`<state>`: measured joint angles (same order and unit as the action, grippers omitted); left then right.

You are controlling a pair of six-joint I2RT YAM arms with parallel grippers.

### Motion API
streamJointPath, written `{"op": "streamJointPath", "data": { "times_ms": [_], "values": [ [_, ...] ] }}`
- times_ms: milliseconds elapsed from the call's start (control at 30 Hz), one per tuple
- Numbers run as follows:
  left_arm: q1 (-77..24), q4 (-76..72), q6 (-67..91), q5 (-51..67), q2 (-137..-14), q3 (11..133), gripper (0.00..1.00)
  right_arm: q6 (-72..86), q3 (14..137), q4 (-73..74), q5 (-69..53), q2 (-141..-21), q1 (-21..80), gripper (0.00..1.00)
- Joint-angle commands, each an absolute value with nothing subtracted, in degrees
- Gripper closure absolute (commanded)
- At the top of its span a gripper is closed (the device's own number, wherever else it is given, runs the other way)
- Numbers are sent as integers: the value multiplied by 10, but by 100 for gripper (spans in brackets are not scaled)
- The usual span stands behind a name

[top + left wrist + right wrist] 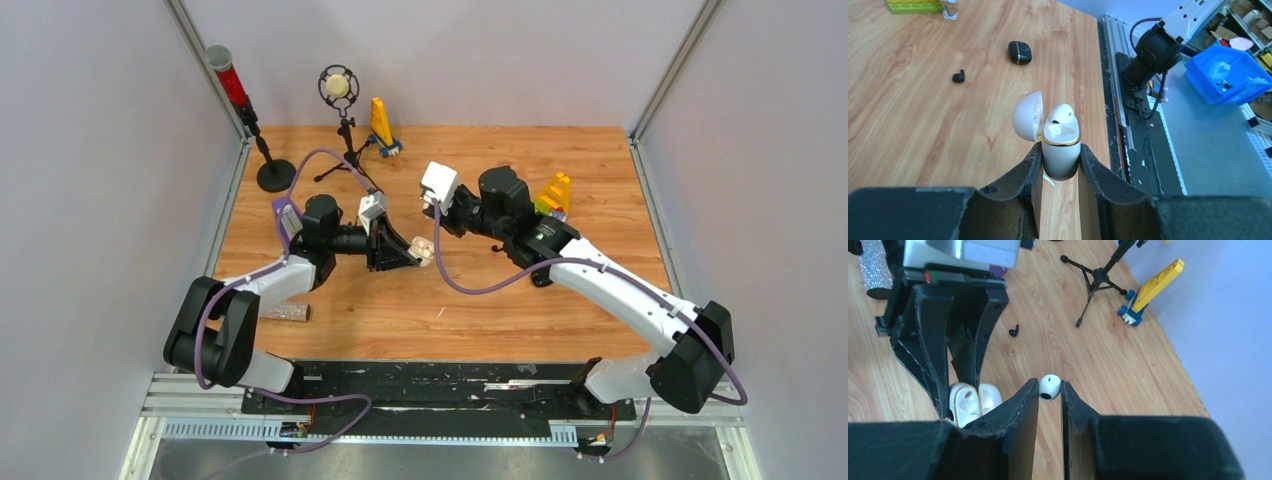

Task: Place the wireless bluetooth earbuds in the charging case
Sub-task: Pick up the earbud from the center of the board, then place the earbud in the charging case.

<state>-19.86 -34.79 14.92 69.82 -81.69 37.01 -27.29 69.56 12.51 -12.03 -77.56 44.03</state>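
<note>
My left gripper [1060, 150] is shut on the body of a white charging case [1061, 159] with a gold rim, held above the wooden table. Its lid [1027, 116] hangs open to the back. One white earbud [1060, 116] stands in the far socket and the near socket is empty. My right gripper [1050, 388] is shut on a second white earbud [1050, 387], pinched at the fingertips. That earbud hangs behind and above the case [964, 401] and does not touch it. In the top view both grippers meet mid-table, the left [412, 250] below the right [436, 212].
A shut black case [1019, 52] and a loose black earbud [958, 76] lie on the table. A microphone stand [340, 100], a red-topped pole [240, 100] and a yellow-blue toy [382, 125] stand at the back. A yellow block [553, 192] and a glitter cylinder [285, 311] lie near the arms.
</note>
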Motion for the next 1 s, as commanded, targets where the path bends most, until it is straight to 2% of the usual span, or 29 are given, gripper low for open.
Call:
{"op": "streamJointPath", "data": {
  "times_ms": [0,233,333,433,633,867,967],
  "values": [
    [-205,-340,125,728,-822,378,74,-255,672,65,-106,-765,477,86],
    [-205,-310,109,731,-812,384,75,-229,654,43,-64,-767,507,86],
    [-205,-309,123,730,-817,391,79,-235,645,36,-49,-758,516,87],
    [-205,-327,164,730,-828,398,84,-241,621,11,-44,-741,518,86],
    [-204,-366,231,714,-844,406,86,-242,564,-75,-3,-733,518,86],
    [-201,-355,330,711,-876,456,90,-222,563,-127,102,-766,519,86],
    [-201,-395,361,707,-884,459,89,-212,567,-135,119,-771,520,86]
  ]
}}
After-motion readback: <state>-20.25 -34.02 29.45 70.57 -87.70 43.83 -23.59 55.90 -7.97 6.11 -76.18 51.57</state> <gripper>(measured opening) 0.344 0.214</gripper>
